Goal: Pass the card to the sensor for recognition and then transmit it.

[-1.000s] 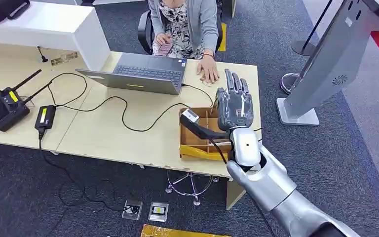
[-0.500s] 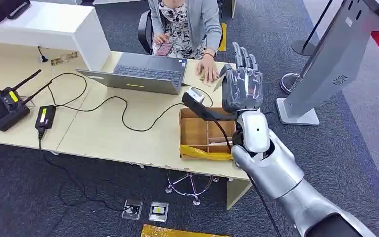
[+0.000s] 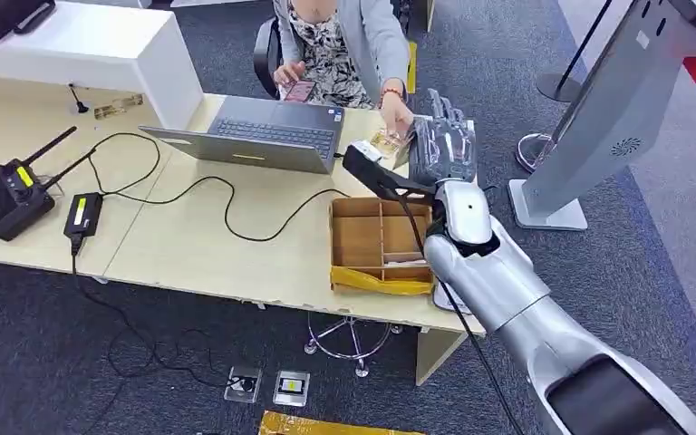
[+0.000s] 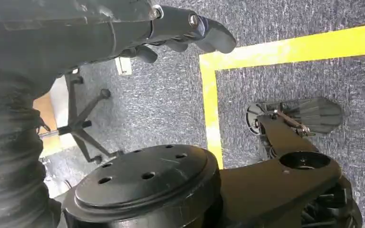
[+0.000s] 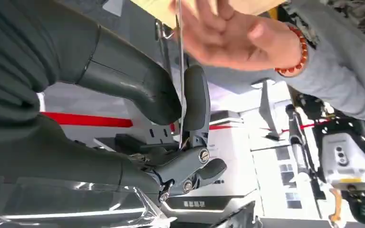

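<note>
person's face (image 3: 340, 7) cut off, card (image 5: 179, 71) seen edge-on

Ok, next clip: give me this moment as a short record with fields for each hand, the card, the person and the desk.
right hand: right hand raised over the desk's far edge, pinching the card between thumb and a finger
card: card seen edge-on; person's hand is at its far end
left hand: left hand hangs over the floor, holding nothing, fingers curled
person: seated behind the laptop
desk: divided cardboard box near the front edge

Thin card (image 5: 178, 71) edge-on, pinched in right robot hand (image 3: 441, 149), person's fingers (image 5: 209, 23) touching
</note>
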Controlling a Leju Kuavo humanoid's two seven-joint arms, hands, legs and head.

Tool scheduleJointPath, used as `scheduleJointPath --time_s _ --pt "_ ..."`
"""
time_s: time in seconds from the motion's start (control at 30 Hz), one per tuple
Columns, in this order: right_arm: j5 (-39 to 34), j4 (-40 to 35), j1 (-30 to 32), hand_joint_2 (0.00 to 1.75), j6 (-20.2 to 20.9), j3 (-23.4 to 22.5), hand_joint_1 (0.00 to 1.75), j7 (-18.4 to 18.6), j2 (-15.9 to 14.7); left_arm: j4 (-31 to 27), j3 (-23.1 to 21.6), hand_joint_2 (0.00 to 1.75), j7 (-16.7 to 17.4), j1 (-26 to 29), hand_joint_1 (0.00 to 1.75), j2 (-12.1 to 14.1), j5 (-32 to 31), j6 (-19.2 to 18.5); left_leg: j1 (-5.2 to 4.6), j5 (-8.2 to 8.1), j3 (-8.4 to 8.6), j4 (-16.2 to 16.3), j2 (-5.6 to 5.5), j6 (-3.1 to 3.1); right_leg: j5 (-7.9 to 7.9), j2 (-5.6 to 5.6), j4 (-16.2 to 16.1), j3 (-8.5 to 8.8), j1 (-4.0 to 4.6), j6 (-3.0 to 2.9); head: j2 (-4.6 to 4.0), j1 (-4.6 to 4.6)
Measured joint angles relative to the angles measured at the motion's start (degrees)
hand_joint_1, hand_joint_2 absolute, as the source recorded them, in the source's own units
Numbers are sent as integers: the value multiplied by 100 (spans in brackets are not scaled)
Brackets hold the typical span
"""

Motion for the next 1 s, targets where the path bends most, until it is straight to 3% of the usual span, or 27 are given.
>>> scheduleJointPath --time_s 0.43,0.47,0.73,0.77,1.0 --pt "96 416 -79 175 200 -9 175 388 -100 4 -9 175 63 2 0 52 -116 -217 0 0 1 1 2 0 0 3 0 -2 0 0 0 2" --pt "48 418 -79 0 244 -24 0 375 -107 4 -11 175 70 1 0 57 -116 -234 0 0 1 1 2 0 0 4 0 -2 0 0 0 0" --pt "122 416 -79 0 372 -46 0 290 -83 2 -44 175 96 1 0 81 -59 -280 0 0 0 0 2 0 0 3 1 -1 0 0 0 2" --pt "127 414 -79 0 377 -44 0 283 -81 2 -44 0 109 1 0 81 -55 -274 0 0 -1 0 1 0 0 3 0 -2 0 0 0 2" --pt "2 413 -78 0 523 -44 0 77 26 2 -44 0 232 1 0 81 -2 -219 0 0 0 0 2 0 0 2 1 -2 0 0 0 0"
